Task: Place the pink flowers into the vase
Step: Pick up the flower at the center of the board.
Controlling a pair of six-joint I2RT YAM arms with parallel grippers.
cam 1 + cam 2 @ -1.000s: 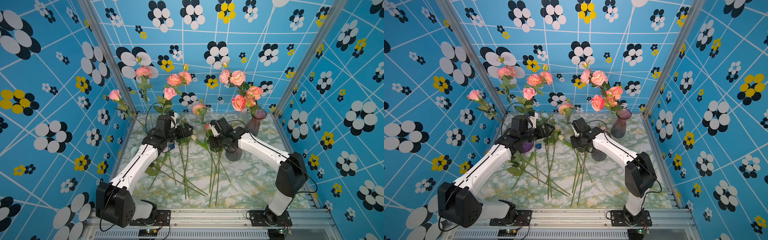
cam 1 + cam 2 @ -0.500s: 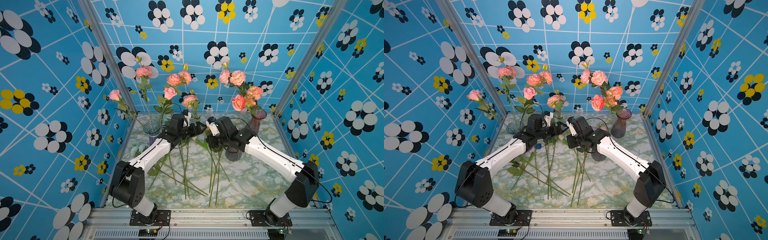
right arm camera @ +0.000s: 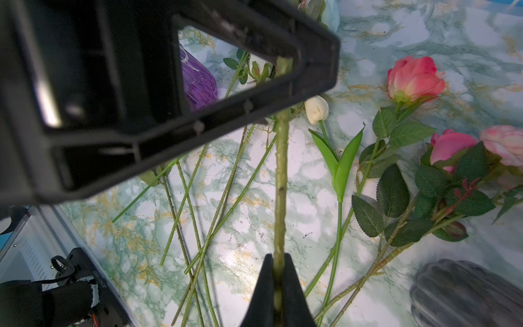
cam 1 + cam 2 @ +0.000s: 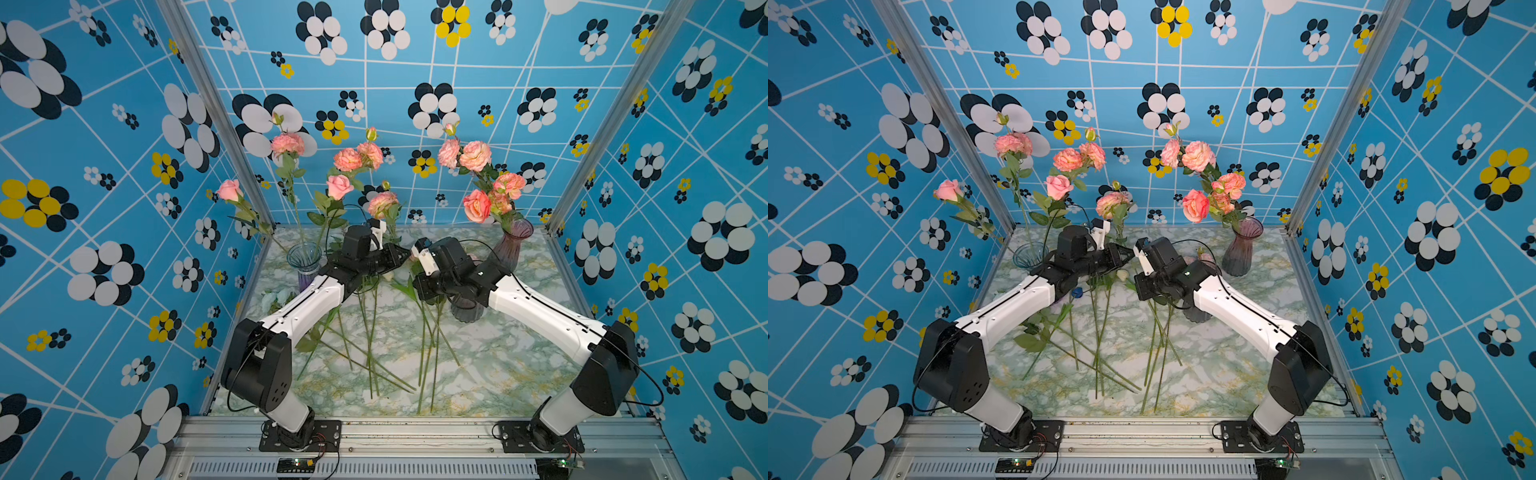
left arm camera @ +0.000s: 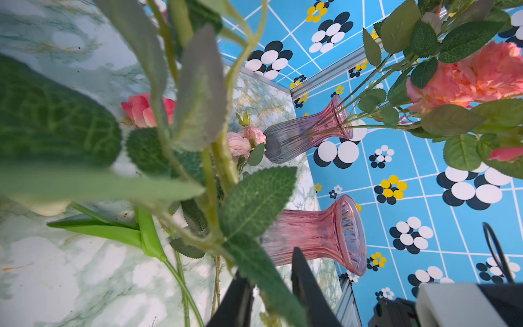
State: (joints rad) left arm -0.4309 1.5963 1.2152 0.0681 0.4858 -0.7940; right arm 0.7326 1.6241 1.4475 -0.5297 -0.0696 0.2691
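Note:
One pink flower [image 4: 382,204] stands upright in mid-air over the table's middle, and only my right gripper holds its green stem [image 3: 280,181]. My right gripper [image 3: 278,257] is shut on the stem low down. My left gripper [image 4: 400,254] is still closing around the same stem higher up, with a leaf between its fingers [image 5: 300,271]. A clear blue vase [image 4: 305,259] at the back left and a purple-pink vase [image 4: 515,245] at the back right each hold several pink flowers. An empty ribbed vase [image 5: 317,235] stands under my right arm [image 4: 540,311].
More pink flowers [image 3: 414,77] and a white bud [image 3: 317,109] lie on the marble table [image 4: 498,374], their long stems [image 4: 370,345] fanned toward the front. The patterned walls [image 4: 104,208] close in on three sides.
My left arm swung from the blue vase toward the middle and its open gripper began to close around the stem. My right gripper kept its hold and lifted the flower more upright.

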